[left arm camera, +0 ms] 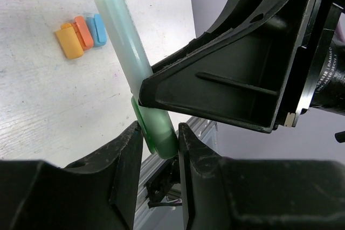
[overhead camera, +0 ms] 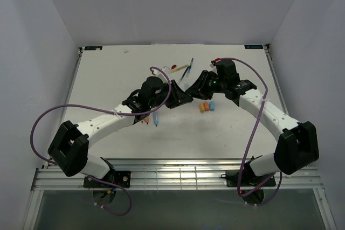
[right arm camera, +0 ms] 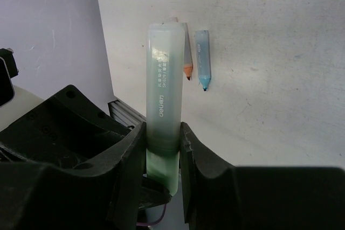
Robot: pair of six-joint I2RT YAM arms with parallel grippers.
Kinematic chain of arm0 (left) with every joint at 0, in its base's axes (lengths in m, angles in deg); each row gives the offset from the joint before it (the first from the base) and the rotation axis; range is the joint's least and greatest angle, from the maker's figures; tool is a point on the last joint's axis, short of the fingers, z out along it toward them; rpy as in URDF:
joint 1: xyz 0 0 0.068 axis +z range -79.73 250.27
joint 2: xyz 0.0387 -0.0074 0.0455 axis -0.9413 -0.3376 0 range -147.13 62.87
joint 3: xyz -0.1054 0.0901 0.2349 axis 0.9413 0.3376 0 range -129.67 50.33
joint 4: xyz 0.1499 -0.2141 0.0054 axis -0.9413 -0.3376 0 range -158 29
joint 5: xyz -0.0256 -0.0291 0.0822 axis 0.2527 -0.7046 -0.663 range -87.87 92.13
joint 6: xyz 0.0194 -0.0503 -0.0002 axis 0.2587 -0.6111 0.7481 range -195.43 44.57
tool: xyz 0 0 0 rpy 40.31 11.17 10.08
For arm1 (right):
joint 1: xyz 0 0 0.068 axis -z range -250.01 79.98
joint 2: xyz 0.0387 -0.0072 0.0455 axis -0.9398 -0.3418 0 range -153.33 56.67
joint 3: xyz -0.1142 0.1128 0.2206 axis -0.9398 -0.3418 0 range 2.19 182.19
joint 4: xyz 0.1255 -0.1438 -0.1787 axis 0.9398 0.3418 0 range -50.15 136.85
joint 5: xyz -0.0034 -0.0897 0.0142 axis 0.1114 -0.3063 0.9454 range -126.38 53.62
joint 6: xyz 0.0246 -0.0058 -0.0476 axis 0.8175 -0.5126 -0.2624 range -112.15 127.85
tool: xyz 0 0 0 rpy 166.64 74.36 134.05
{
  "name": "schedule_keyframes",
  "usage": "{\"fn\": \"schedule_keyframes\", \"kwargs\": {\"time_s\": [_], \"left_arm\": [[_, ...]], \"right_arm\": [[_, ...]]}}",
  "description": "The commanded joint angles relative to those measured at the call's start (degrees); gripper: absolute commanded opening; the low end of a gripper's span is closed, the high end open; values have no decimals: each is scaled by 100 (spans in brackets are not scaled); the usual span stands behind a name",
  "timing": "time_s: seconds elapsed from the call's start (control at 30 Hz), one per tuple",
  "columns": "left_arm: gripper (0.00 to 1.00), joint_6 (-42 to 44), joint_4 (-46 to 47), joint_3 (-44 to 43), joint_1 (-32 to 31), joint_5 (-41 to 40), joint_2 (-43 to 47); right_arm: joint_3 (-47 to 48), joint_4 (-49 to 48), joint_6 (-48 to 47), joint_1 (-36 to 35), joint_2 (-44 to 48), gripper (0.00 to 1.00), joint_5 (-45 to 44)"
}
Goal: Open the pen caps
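Both arms meet above the middle of the table [overhead camera: 108, 79], the left gripper [overhead camera: 180, 96] and right gripper [overhead camera: 198, 82] nose to nose. Left wrist view: the left gripper [left arm camera: 160, 134] is clenched on the green cap [left arm camera: 156, 127], one finger on each side, cap pinched between the pads. The pale green barrel [left arm camera: 121, 36] runs up and away from the cap, tilted to the left in that view. Right wrist view: the right gripper [right arm camera: 161, 133] grasps the same barrel [right arm camera: 164, 68] just beside the cap end, fingers tight on both sides; the darker green cap [right arm camera: 160, 173] shows directly below the fingers. Cap and barrel appear joined; no gap visible between them, so the cap is not yet off. The pen is held clear of the table by both grippers. Three loose caps [left arm camera: 83, 32] [overhead camera: 206, 106] lie on the table side by side and touching: yellow-orange, orange, blue; in the top view they sit just near of the right gripper. An orange-tipped pen [right arm camera: 187, 52] and a blue pen [right arm camera: 202, 60], both uncapped, lie side by side on the table beside the left forearm. Thin pens [overhead camera: 187, 70] lie on the far side of the grippers.
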Motion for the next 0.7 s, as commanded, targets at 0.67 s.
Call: {"fn": "schedule_keyframes", "kwargs": {"time_s": [0.67], "left_arm": [[0,678,-763,-89,-41,649,334]], "right_arm": [[788,669,-999,-97,-378,44,172]]}}
